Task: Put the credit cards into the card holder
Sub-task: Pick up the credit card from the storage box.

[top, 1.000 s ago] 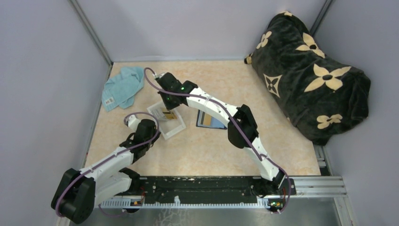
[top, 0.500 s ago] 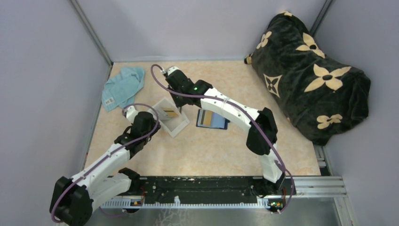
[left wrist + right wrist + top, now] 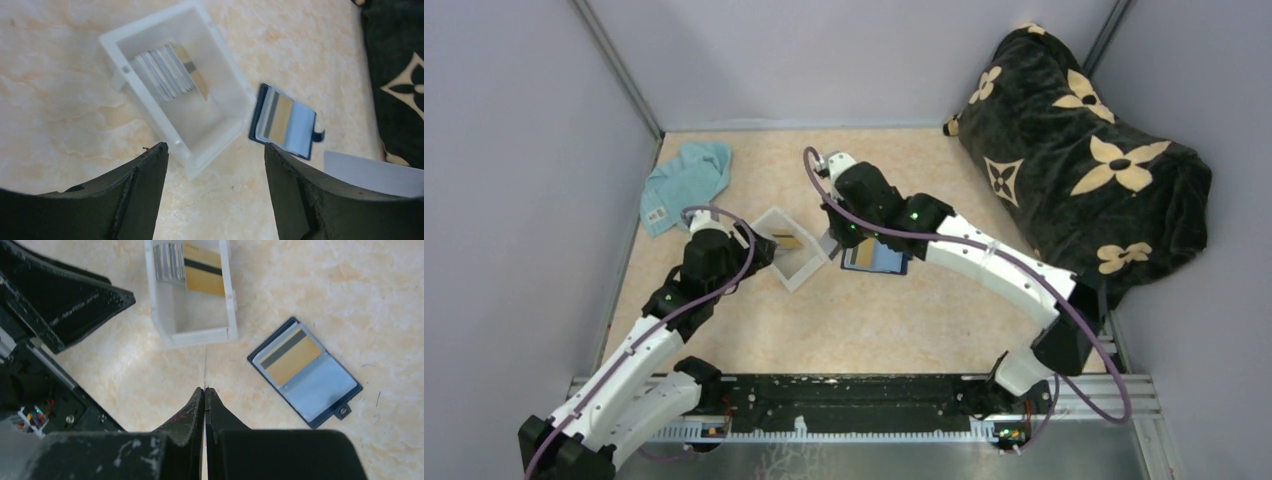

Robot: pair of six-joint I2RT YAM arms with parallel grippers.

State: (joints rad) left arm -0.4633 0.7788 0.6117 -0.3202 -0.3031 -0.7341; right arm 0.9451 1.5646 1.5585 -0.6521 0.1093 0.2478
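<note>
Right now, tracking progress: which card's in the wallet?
The orange striped one in the blue wallet; the clear tray holds others, right fingers pinch a card.

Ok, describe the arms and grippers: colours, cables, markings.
The left arm and right arm: white links, black joint housings, a purple cable along each; a green light on the right. The left gripper and right gripper: black, scuffed, wedge-shaped fingers.

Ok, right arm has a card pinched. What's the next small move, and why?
Probably carry the right tool across to the open left gripper and hand over the held card. It is pinched edge-on, out of the clear tray; the holder lies open beside it, an orange card already slotted.
</note>
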